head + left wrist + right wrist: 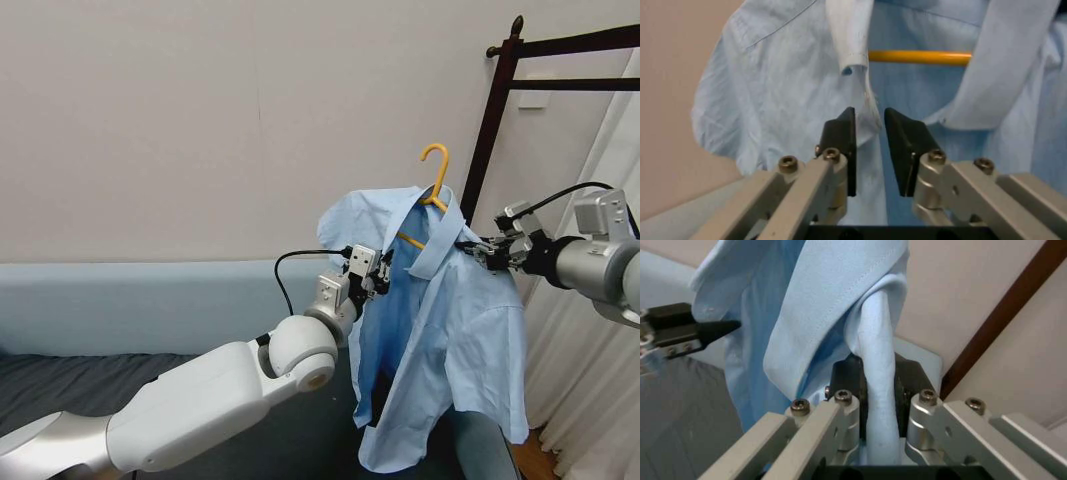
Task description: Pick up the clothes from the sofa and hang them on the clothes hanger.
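While it hangs on the yellow hanger point(436, 168) above the sofa point(120, 300), beside the dark wooden rack point(494, 112), the blue shirt point(452, 330) is aloft. Right claw point(879, 367) pinches a bunched fold near the collar. Left claw point(870, 120), slightly spread, has the shirt's front edge in its gap.

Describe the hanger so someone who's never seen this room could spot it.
Find the dark wooden rack on the right; beside it a light blue shirt is held up, the right gripper clamped on it beside the collar and the left gripper at its front. The hanger sits inside that shirt: the only yellow thing, its hook curling above the collar.
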### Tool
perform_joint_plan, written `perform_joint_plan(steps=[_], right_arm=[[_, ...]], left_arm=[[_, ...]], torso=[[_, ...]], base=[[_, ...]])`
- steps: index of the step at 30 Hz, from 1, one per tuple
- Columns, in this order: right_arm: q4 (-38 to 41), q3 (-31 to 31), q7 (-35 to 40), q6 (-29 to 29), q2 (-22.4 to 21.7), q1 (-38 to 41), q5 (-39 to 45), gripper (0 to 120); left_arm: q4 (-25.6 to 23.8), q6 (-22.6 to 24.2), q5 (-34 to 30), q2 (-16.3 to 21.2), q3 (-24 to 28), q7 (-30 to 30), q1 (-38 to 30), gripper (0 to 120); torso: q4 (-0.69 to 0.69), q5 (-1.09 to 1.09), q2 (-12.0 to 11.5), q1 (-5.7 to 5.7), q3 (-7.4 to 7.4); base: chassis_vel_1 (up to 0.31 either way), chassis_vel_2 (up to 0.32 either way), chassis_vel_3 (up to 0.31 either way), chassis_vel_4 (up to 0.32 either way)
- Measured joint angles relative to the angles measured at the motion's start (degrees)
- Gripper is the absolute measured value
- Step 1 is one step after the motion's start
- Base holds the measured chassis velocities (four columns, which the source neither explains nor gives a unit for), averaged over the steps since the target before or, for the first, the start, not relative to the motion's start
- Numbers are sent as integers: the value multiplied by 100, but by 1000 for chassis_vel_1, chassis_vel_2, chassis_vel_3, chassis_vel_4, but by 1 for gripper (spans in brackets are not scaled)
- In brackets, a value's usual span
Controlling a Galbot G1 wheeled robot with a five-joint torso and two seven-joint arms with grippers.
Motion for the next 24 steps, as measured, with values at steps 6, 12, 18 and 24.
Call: perform_joint_plan(steps=[6,12,18,24], right_arm=[[0,58,395,0,-1,-146,60,8],[-479,-134,1518,-2,99,-169,-267,8],[-1069,-293,2089,-6,190,-232,-935,8],[-1846,-1053,1941,-9,510,232,-2011,8]], left_arm=[[-447,345,30,406,-310,26,420,43],[-806,-304,247,1047,-1121,211,1790,68],[-1252,-616,730,1308,-2607,509,3608,90],[-1423,-759,1156,1235,-3369,614,4815,100]], torso=[[-1,0,0,0,0],[1,0,0,-1,0],[1,-1,1,0,0],[-3,0,1,-2,-1]], base=[[0,0,0,0],[0,0,0,0],[0,0,0,0],[0,0,0,0]])
